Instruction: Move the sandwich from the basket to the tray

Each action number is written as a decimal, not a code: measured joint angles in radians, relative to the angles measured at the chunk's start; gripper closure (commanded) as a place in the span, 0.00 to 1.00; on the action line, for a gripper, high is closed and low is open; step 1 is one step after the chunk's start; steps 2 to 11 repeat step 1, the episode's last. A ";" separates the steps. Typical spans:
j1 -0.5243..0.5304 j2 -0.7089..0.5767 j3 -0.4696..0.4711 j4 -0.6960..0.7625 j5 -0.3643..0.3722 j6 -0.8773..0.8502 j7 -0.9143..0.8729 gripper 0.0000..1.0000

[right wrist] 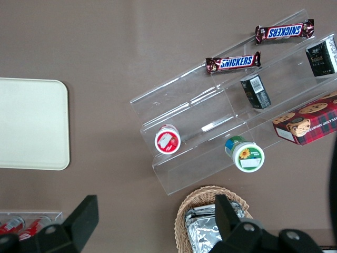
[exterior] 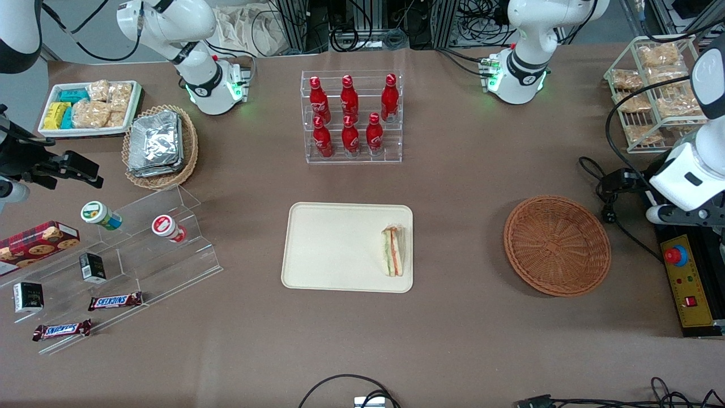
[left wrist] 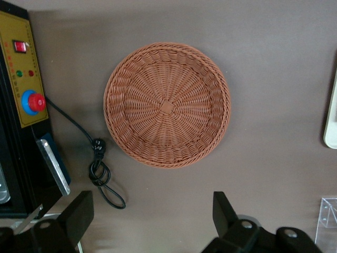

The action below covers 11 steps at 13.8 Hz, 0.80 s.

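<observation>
The sandwich (exterior: 393, 251), a pale wedge with green and orange-red layers, lies on the cream tray (exterior: 334, 249), near the tray's edge that faces the basket. The round reddish-brown wicker basket (exterior: 558, 245) (left wrist: 167, 105) holds nothing. My gripper (left wrist: 152, 216) (exterior: 618, 181) hangs above bare table just past the basket's rim, farther from the front camera than the basket. It is open, with nothing between its black fingers (left wrist: 224, 211). A strip of the tray's rim (left wrist: 331, 116) shows in the left wrist view.
A black and yellow control box (exterior: 688, 283) with a red stop button and a looped black cable (left wrist: 100, 168) lie beside the basket at the working arm's end. A rack of red bottles (exterior: 351, 116) stands farther from the front camera than the tray. Clear acrylic snack steps (exterior: 141, 249) stand toward the parked arm's end.
</observation>
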<state>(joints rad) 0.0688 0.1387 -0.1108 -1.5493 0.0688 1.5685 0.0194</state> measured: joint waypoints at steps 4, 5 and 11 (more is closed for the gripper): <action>-0.008 0.000 0.001 0.002 0.000 -0.001 -0.014 0.00; -0.008 0.000 0.001 0.002 0.000 -0.001 -0.014 0.00; -0.008 0.000 0.001 0.002 0.000 -0.001 -0.014 0.00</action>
